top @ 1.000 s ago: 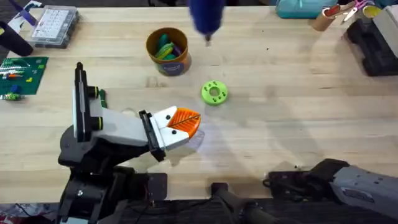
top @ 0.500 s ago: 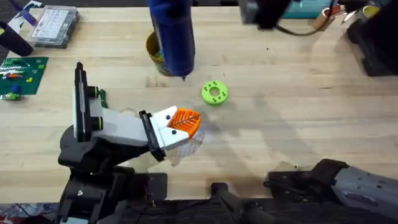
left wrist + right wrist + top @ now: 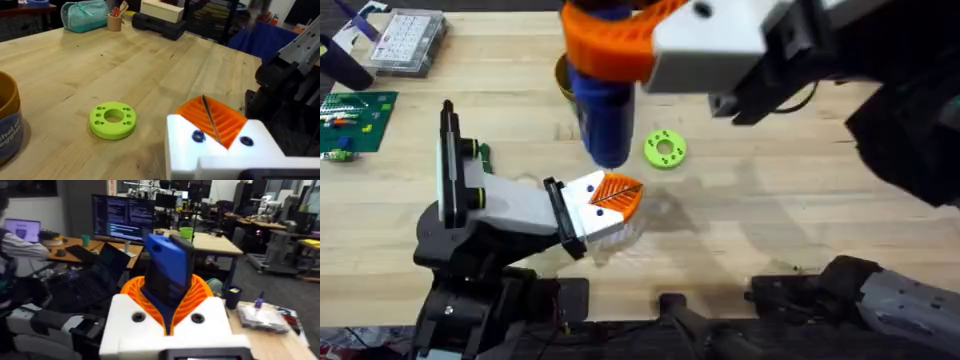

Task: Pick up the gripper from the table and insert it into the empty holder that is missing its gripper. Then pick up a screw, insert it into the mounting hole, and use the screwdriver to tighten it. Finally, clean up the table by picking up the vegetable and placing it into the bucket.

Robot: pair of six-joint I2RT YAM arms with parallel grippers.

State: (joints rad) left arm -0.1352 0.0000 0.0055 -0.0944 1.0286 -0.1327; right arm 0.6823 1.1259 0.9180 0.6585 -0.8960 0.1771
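the right gripper (image 3: 610,45), top centre of the overhead frame, pinches the blue screwdriver (image 3: 603,115) above the bucket (image 3: 7,122), so tightening looks under way, while the left gripper (image 3: 615,205) sits pressed together lower left, cleanup left.

Blue screwdriver (image 3: 603,110) upright, tip down, held aloft above table, clamped between orange pads. Orange-rimmed bucket (image 3: 563,75) behind it, mostly hidden; blue label low on wall in left wrist view.
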